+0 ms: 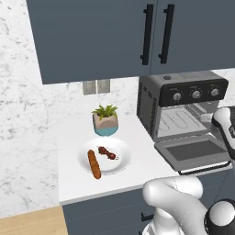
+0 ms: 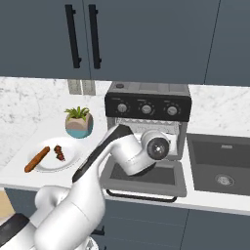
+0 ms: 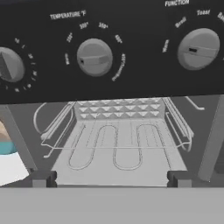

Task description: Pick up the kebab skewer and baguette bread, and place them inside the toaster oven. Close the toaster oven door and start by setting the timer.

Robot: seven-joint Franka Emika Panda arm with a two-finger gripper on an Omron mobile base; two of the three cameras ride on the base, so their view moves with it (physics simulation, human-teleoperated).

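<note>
Right now you can see the kebab skewer (image 1: 107, 153) lying on the white plate (image 1: 120, 161), near the plate's middle. The baguette bread (image 1: 94, 164) lies just beside it at about eight o'clock, with its near end sticking out over the plate's rim. Nothing is holding them.

At about twelve o'clock from the plate you see a small potted plant (image 1: 106, 120) by the wall. At about three o'clock stands the toaster oven (image 1: 182, 103), black and grey, with three round knobs along its top front. The toaster oven door (image 1: 193, 152) is folded down flat toward you, and the wire rack (image 3: 118, 140) inside is bare.

The gripper (image 3: 111, 180) sits in front of the oven mouth. In the hand view you see its two dark fingertips (image 3: 40, 178) spread far apart, with nothing between them. Right above them are the temperature knob (image 3: 94, 57) and the function knob (image 3: 197, 49).

In the right base view you can see a sink (image 2: 220, 163) at three o'clock from the oven. Dark cabinets (image 1: 96, 36) hang above the white counter (image 1: 137, 176).
</note>
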